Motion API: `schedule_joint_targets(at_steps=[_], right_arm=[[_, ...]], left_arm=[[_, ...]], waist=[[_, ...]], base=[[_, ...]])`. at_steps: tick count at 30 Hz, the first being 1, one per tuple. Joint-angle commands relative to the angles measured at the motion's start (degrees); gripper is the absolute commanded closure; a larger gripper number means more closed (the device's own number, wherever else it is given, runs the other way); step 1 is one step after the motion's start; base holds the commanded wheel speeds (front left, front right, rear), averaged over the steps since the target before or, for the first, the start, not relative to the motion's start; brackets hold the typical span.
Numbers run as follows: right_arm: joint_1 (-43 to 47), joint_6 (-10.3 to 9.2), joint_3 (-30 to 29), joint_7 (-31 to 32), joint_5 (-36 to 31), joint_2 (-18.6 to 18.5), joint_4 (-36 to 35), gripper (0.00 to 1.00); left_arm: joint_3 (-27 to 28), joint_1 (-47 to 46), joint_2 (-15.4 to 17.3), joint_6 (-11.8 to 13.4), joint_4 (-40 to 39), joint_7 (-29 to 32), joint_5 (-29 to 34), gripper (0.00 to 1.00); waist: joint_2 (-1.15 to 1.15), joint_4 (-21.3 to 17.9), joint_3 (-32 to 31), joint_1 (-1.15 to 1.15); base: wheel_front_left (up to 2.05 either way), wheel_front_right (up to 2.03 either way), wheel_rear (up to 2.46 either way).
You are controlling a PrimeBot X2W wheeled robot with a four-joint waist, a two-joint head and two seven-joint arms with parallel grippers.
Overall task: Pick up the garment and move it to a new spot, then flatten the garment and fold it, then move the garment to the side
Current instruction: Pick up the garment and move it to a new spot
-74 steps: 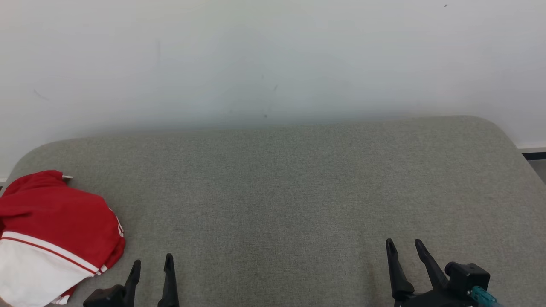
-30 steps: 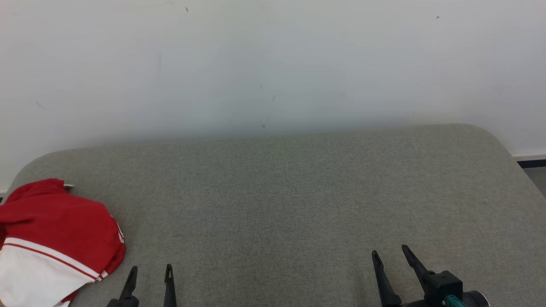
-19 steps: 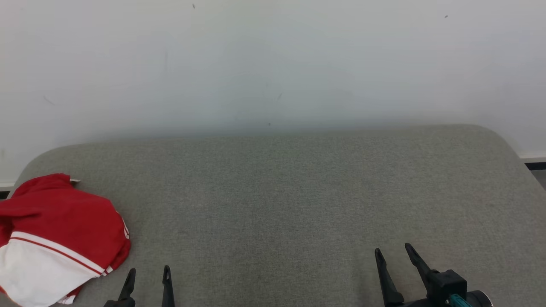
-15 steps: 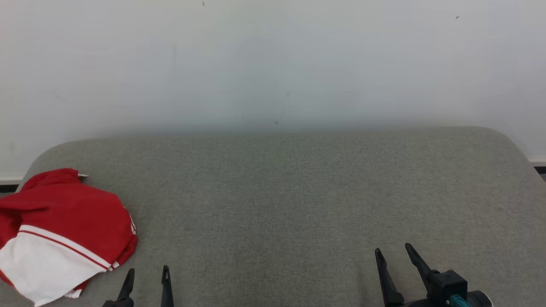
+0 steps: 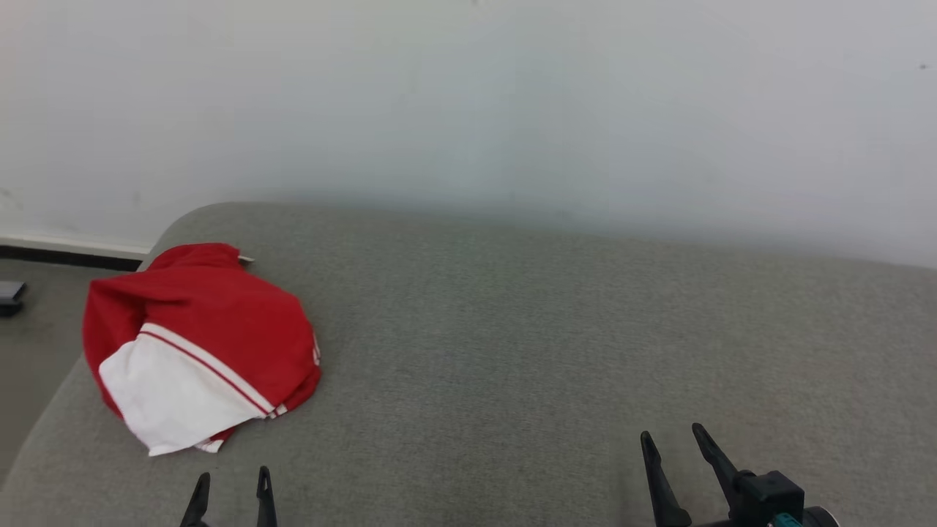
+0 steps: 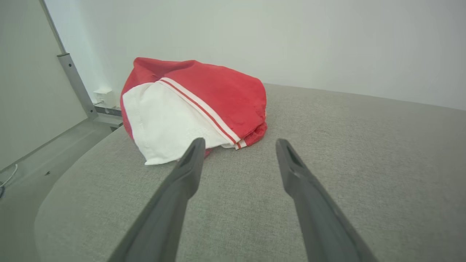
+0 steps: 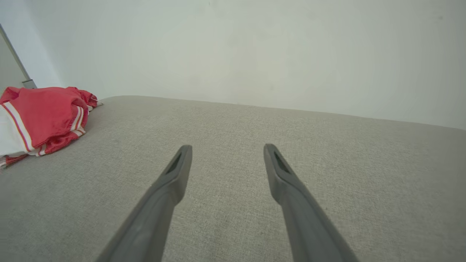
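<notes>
To me the garment [image 5: 219, 315] looks soft matt cloth, the desk [image 5: 549, 329] coarse woven fabric, the left gripper [image 6: 240, 142] smooth matt plastic.

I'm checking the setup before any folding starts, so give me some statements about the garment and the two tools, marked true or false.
The garment lies at the left end of the grey cushion. True.
The left tool and right tool are both open. True.
The left tool touches the garment. False: it stops short of it, apart.
The garment is spread flat. False: it is a crumpled heap.
</notes>
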Motion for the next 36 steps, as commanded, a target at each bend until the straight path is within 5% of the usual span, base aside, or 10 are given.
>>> schedule_joint_targets(at_steps=[1,12,28,36], right_arm=[[0.6,-0.14,0.3,0.0,0.5,-0.1,-0.2,0.0],[-0.5,-0.14,2.7,0.0,2.2,-0.1,-0.5,0.0],[-5.0,-0.14,6.6,0.0,2.8,-0.1,1.9,0.0],[-4.5,-0.14,6.1,0.0,2.5,-0.1,1.9,0.0]], left_arm=[[0.5,0.9,0.5,-0.1,-0.2,-0.1,0.6,0.0],[3.2,2.3,1.6,0.5,-2.3,-0.1,0.3,0.0],[7.2,4.2,0.4,1.9,-6.8,-0.1,-0.7,0.0],[6.8,1.0,0.1,0.3,-3.7,-0.1,-1.8,0.0]], waist=[[0.0,5.7,-0.7,0.0],[0.0,15.4,-0.3,0.0],[0.0,17.5,2.2,0.0],[0.0,17.7,2.5,0.0]], base=[[0.0,0.0,0.0],[0.0,0.0,0.0],[0.0,0.0,0.0],[0.0,0.0,0.0]])
